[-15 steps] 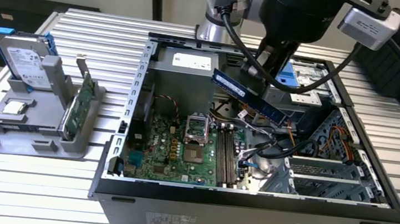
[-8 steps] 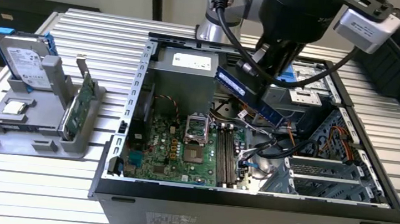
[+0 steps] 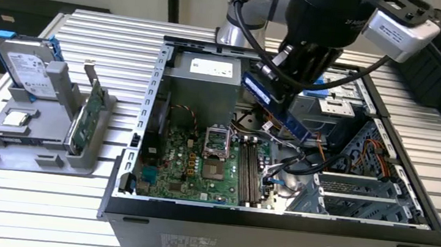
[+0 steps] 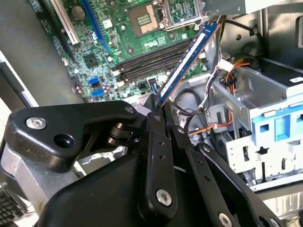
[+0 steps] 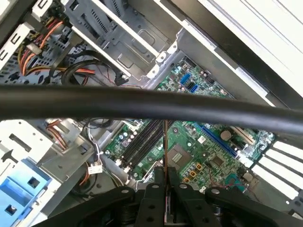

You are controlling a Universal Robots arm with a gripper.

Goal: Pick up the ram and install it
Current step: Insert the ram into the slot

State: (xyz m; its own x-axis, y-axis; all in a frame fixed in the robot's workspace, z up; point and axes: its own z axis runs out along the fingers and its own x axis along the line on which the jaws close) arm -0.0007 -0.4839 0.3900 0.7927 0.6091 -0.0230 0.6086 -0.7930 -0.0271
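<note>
1. Locate the open computer case (image 3: 274, 237). It lies on its side on the slatted table so that you reach the interior from above.
2. Note the grey parts stand (image 3: 30, 140) at the exterior view's left. It holds the hard drive (image 3: 27, 69) and the green expansion card (image 3: 85, 118) upright, well apart from the case.
3. Identify the motherboard (image 3: 179, 168) on the case floor. Its component face points up toward the arm.
4. Check the gripper (image 4: 161, 109). Its fingers are clamped on the middle of the ram (image 4: 189, 59), pressing its two flat faces so that the contact edge is free.
5. Confirm the ram's position. It hangs tilted in the air inside the case, above the motherboard and near the loose cables (image 3: 299, 162). It touches nothing but the fingers and is not yet seated.
6. Find the memory slots (image 5: 142, 139), a set of parallel dark channels beside the processor socket (image 3: 216, 143). In the first wrist view the ram appears edge-on and runs at an angle to them, so it is not yet lined up for lowering into one.
</note>
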